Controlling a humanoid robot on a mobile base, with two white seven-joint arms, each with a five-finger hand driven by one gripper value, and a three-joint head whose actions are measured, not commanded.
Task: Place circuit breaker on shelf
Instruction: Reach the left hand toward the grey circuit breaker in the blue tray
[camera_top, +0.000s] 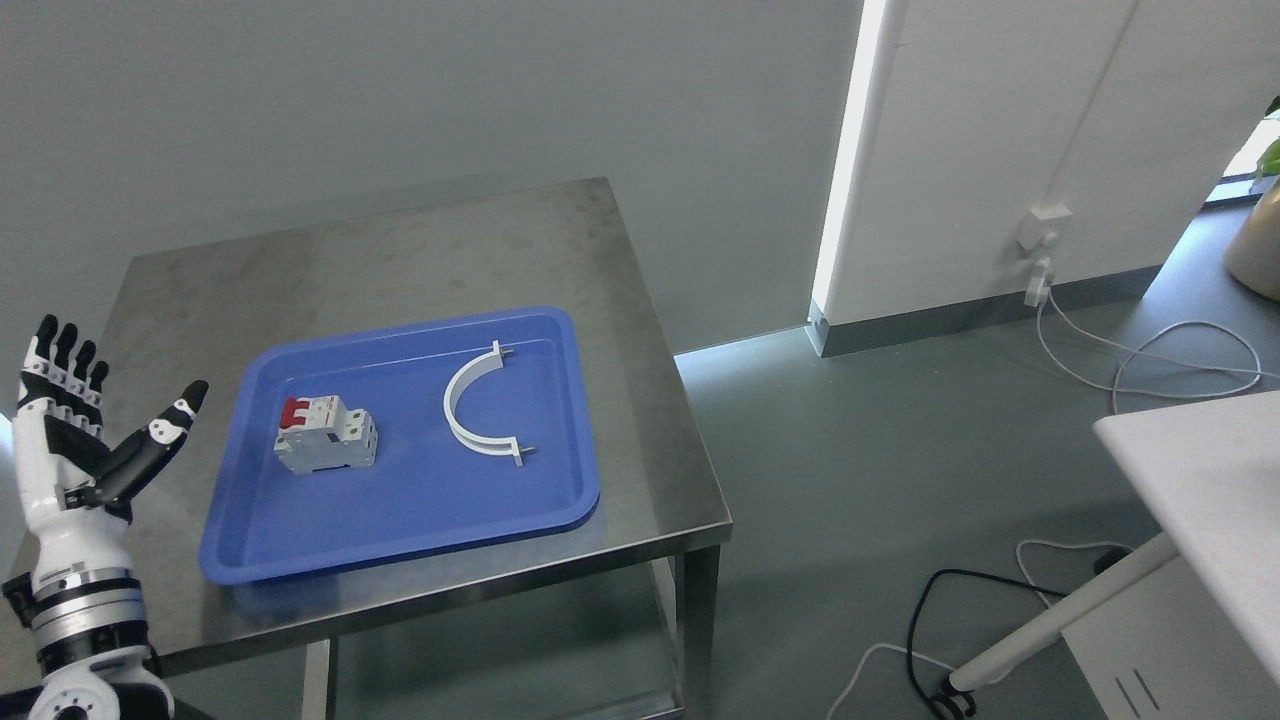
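Note:
A grey circuit breaker (326, 434) with red switches lies in the left half of a blue tray (400, 520) on a steel table. My left hand (105, 405) is raised at the table's left edge, well left of the tray, fingers spread and holding nothing. The right arm does not show.
A white curved clamp (466, 412) lies in the tray to the right of the breaker. The steel table (400, 250) ends at its right edge near the floor gap. A white table (1210, 480) stands at the right, with cables (1150, 360) on the floor.

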